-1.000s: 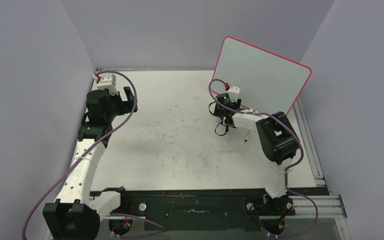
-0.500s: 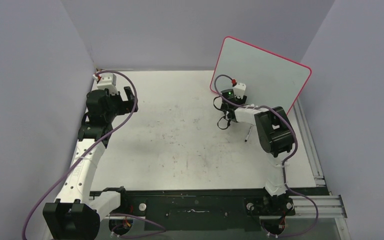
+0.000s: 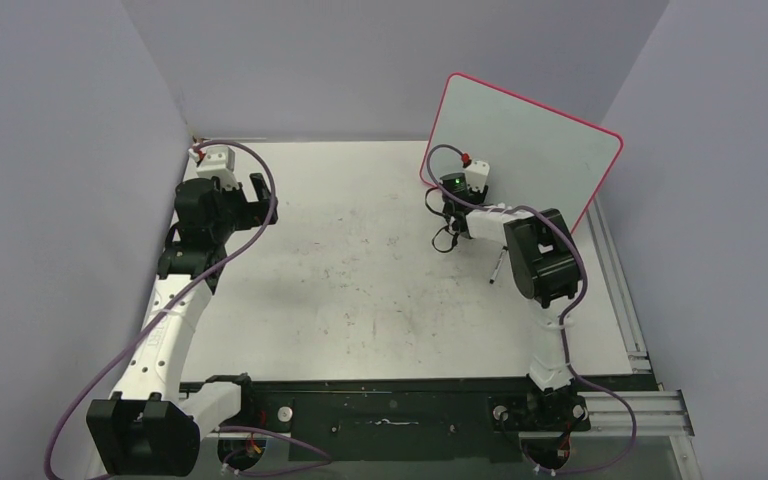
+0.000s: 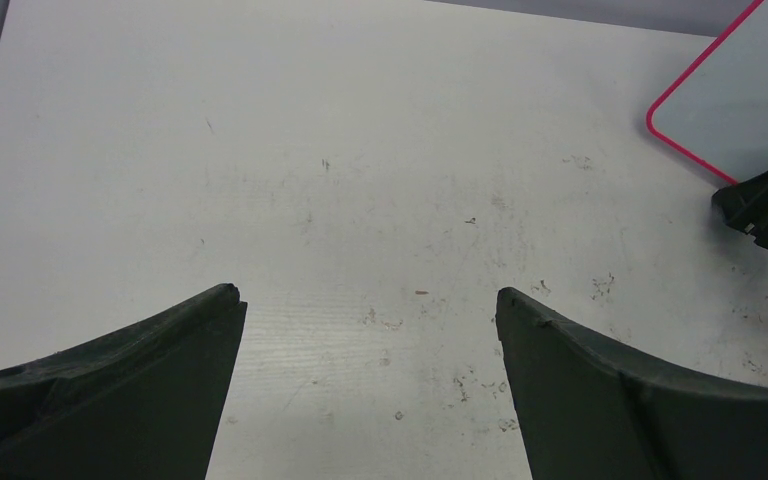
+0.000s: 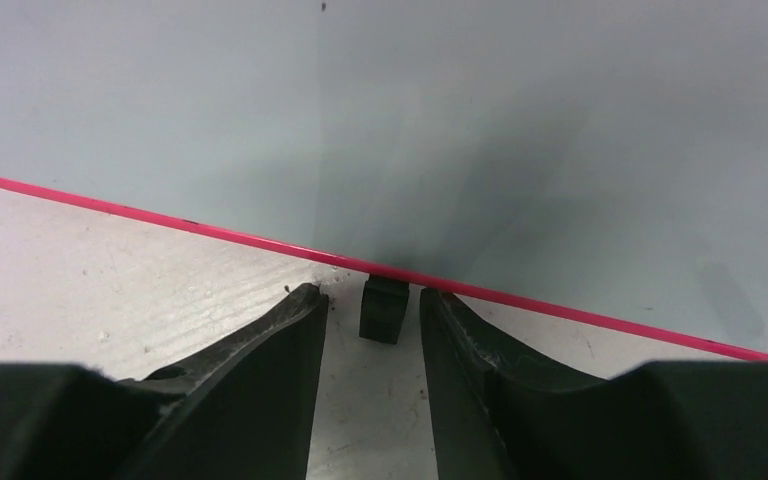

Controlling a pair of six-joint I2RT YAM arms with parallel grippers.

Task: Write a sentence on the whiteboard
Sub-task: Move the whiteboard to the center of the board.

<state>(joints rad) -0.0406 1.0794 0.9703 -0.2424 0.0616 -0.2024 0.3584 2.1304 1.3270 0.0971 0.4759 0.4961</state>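
Right gripper (image 5: pixel 370 296) has swung in to the bottom rim of the whiteboard (image 3: pixel 530 140), upper right of frame. Its jaws have narrowed either side of the board's black foot (image 5: pixel 384 312), gripping nothing yet. Pen (image 3: pixel 498 268) lies on the table (image 3: pixel 360 290), centre right (so probably board-fixing, no writing). Left gripper (image 4: pixel 365 300) is wide open and empty.

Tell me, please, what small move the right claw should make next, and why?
Probably ease the right claw slightly forward and close on the black foot of the whiteboard. The foot sits centred just beyond the half-open, empty fingers, under the board's lower rim, so a short advance would likely bring it between them.
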